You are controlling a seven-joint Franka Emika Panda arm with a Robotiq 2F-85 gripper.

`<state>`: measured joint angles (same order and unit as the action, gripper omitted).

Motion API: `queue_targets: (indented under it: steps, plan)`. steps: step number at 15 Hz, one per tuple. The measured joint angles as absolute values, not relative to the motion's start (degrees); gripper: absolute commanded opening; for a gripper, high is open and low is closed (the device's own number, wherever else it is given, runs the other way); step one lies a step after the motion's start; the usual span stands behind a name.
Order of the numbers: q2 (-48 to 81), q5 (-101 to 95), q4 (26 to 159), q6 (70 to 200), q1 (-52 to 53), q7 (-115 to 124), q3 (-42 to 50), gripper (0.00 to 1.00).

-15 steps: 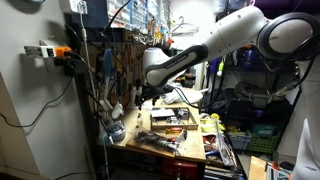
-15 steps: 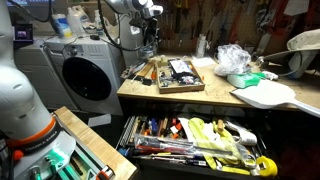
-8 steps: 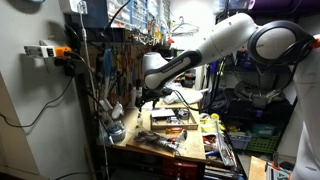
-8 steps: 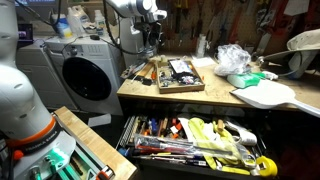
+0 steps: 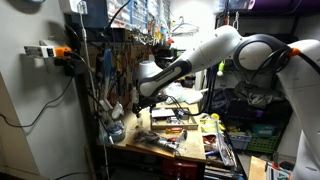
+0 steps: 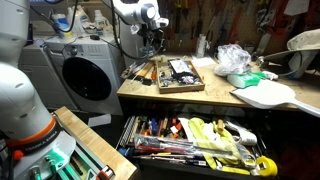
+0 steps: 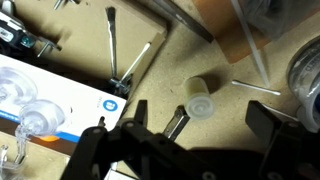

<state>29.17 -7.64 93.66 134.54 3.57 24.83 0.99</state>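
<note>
**Tool spread wide, small white cylinder just ahead of it**

Wrist view first. The small white cylinder (image 7: pixel 200 98) lies on the bare tabletop (image 7: pixel 150 95), off to the right of the blister pack (image 7: pixel 45 100). It is clear of the pack, and I can see nothing pressing on it. My tool (image 7: pixel 185 138) sits low in this view with its jaws spread wide and nothing clamped between them. One dark finger is down by the blister pack's lower right corner, and the other is far out to the right of the pack. The cylinder lies roughly in line with the gap between them, but a little beyond the tips.

A short metal stub (image 7: pixel 177 123) shows right of the blister pack, almost against the cylinder. I cannot tell whether it touches. A metal-handled brush and a white cotton swab meet just off the pack's upper right corner. A thin rod (image 7: pixel 255 88) lies further right of the pack than the cylinder does. A brown cardboard piece (image 7: pixel 228 40) sits up and well to the right of the pack.

In both exterior views the tool (image 5: pixel 140 103) (image 6: pixel 152 45) hangs above the cluttered tabletop (image 6: pixel 215 95), touching nothing I can see. The blister pack is too small to pick out in those views.
</note>
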Motion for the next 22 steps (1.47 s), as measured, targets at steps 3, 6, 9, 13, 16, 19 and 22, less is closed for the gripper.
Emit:
queue_targets:
  steps: [3,6,9,13,16,19,22]
  plan:
    - [31.35,-7.44,91.60,134.83,3.92,24.84,1.33,0.89]
    - [33.32,-7.19,89.59,134.99,4.01,24.84,1.54,0.75]
    - [35.07,-6.93,87.83,135.00,4.16,24.85,1.77,0.71]
    - [36.96,-6.86,85.97,135.00,4.57,24.97,2.32,0.61]
    - [38.14,-6.46,84.71,135.00,4.65,25.02,2.41,0.54]
    - [39.09,-5.89,83.60,135.00,4.66,25.04,2.58,0.24]
    - [39.65,-5.66,82.84,134.97,4.72,25.06,2.79,0.10]
